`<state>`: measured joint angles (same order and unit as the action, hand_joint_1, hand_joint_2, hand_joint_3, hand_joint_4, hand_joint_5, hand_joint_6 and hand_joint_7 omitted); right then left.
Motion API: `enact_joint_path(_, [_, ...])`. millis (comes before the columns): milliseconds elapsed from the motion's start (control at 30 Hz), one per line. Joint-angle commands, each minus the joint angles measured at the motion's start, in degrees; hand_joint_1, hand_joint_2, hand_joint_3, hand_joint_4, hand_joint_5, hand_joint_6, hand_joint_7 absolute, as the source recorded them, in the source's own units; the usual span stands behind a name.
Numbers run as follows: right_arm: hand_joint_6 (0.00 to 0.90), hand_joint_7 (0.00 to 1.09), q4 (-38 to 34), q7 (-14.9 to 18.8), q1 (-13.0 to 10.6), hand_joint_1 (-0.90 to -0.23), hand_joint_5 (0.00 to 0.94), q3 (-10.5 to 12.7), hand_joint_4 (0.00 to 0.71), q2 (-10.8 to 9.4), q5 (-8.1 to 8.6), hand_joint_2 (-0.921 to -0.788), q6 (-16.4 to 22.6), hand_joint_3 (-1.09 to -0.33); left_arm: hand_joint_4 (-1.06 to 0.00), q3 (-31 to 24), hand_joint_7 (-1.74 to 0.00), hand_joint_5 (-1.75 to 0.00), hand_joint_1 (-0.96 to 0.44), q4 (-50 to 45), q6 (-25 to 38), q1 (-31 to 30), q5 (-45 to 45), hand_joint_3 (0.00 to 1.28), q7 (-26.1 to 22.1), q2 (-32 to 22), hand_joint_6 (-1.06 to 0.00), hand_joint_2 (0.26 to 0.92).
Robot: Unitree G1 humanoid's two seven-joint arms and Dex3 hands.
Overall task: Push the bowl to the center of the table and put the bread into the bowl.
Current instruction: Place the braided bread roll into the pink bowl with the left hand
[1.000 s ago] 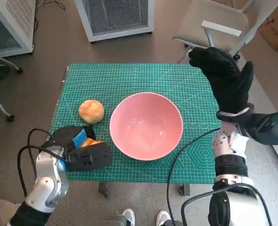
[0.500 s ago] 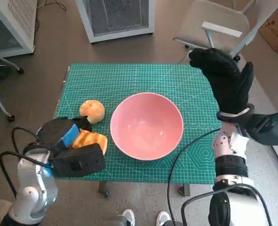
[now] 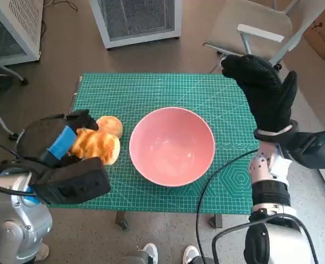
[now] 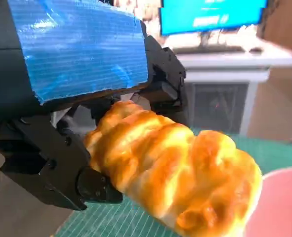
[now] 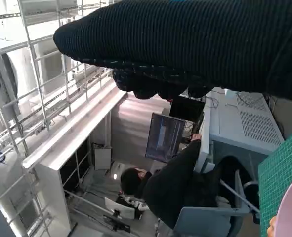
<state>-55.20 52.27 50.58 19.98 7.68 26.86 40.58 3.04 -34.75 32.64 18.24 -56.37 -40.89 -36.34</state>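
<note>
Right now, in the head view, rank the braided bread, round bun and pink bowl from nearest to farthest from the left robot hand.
1. Braided bread: held in the left robot hand.
2. Round bun: on the mat just beyond it, toward the bowl.
3. Pink bowl: mid-table, farthest right.

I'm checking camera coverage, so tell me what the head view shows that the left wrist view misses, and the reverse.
Only the head view shows the round bun on the green mat, the right robot hand raised open above the table's far right corner, the whole pink bowl and the chair.

Only the left wrist view shows a lit monitor on a white desk behind the table.

Both show the left robot hand gripping the braided bread, lifted beside the bowl, whose rim just enters the wrist view.
</note>
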Motion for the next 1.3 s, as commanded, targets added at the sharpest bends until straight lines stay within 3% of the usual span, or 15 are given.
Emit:
enact_joint_path(33, [0.236, 0.13, 0.1, 0.3, -1.5, -0.613, 0.001, 0.0, 0.132, 0.2, 0.16, -0.921, -0.7, -0.605, -0.82, -0.4, -1.15, -1.04, 0.00, -2.8, -0.4, 4.3, -2.1, 0.31, -1.2, -0.2, -0.68, 0.743])
enact_joint_path(333, [0.233, 0.14, 0.2, -0.2, -1.8, -0.602, 0.002, 0.0, 0.134, 0.1, -0.10, -0.921, -0.2, -0.607, -0.82, 3.2, -1.12, -1.05, 0.00, -2.3, -2.0, 12.1, -5.3, 0.27, -2.8, 2.4, -0.69, 0.762])
enact_joint_path(467, [0.231, 0.15, 0.6, -0.5, -2.1, -0.598, 0.001, -0.1, 0.134, 0.0, -0.34, -0.921, 0.1, -0.608, -0.81, 7.2, -1.09, -1.08, 0.00, 0.8, -2.7, 16.8, -7.3, 0.27, -4.0, 5.5, -0.70, 0.764])
enact_joint_path(700, [0.227, 0.15, 1.3, -1.0, -2.5, -0.611, 0.001, -0.3, 0.134, 0.0, -0.50, -0.921, 0.2, -0.607, -0.75, 11.5, -1.08, -1.16, 0.00, 8.4, -4.7, 21.1, -6.9, 0.14, -3.0, 10.2, -0.68, 0.855])
enact_joint_path(1000, [0.219, 0.16, 2.1, -1.8, -3.3, -0.617, 0.002, -0.6, 0.136, -0.1, -0.73, -0.921, 0.7, -0.604, -0.74, 15.6, -1.16, -1.15, 0.00, 19.1, -8.5, 25.2, -5.7, 0.11, 0.6, 14.9, -0.61, 0.888])
enact_joint_path(1300, [0.211, 0.17, 3.0, -2.0, -4.4, -0.615, 0.005, -0.6, 0.144, -0.1, -0.29, -0.921, 0.9, -0.602, -0.65, 18.3, -1.23, -1.31, 0.01, 29.3, -12.3, 28.6, -3.8, 0.17, 3.1, 16.8, -0.45, 0.918])
